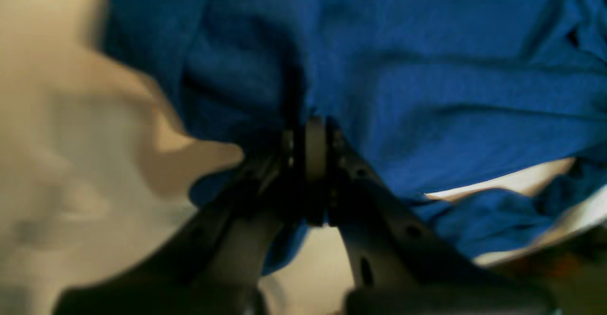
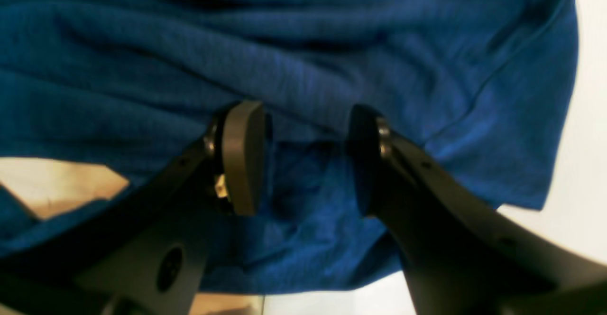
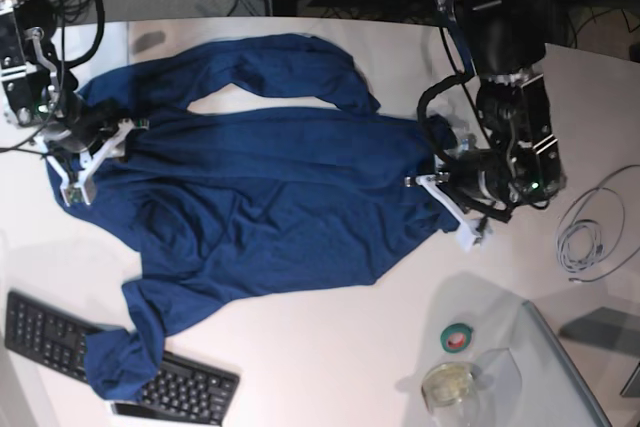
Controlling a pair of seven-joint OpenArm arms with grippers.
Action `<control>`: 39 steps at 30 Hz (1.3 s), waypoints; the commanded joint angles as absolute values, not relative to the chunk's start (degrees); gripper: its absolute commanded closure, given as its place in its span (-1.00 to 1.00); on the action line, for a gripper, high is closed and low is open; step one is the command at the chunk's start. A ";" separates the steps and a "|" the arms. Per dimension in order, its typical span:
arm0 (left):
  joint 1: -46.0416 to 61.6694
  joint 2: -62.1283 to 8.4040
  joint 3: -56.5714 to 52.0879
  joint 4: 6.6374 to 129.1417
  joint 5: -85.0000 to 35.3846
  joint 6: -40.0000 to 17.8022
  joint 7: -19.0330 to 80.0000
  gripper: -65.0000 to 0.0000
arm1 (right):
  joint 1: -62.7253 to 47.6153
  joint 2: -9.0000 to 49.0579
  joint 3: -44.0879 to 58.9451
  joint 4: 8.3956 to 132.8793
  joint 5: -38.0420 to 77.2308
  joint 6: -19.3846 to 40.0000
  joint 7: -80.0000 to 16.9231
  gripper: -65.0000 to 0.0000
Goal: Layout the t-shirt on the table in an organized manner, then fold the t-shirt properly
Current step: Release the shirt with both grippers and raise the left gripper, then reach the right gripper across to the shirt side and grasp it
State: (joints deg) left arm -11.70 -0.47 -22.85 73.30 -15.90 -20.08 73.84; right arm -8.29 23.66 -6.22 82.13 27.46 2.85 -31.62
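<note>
The dark blue t-shirt [image 3: 270, 177] lies spread but rumpled across the white table [image 3: 300, 347], one sleeve trailing down to the front left. On the right of the base view, my left gripper [image 3: 442, 187] is at the shirt's right edge. The left wrist view shows this gripper [image 1: 315, 144] shut on a bunched fold of the t-shirt [image 1: 427, 68]. At the shirt's left edge my right gripper [image 3: 92, 162] stands open. Its fingers [image 2: 242, 158] straddle the wrinkled fabric [image 2: 303, 44] without pinching it.
A black keyboard [image 3: 60, 337] sits at the front left, partly under the trailing sleeve. A green tape roll [image 3: 457, 337], a glass jar [image 3: 447, 384] and a grey glassy panel [image 3: 570, 387] stand at the front right. A coiled white cable [image 3: 590, 237] lies at the right edge.
</note>
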 commanded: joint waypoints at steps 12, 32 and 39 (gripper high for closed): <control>-19.91 0.22 -25.89 68.35 -16.84 -20.18 71.60 -0.05 | -8.48 24.66 -5.85 82.95 27.65 3.21 -30.90 0.14; 12.35 -9.27 -26.07 88.13 -16.66 -24.84 36.62 -0.47 | -2.51 24.40 -23.87 95.78 27.65 3.38 -30.90 0.14; 22.73 -11.82 -29.93 86.20 -16.31 -24.84 23.60 -0.47 | 11.74 14.20 -45.23 90.24 27.74 3.30 -36.00 0.12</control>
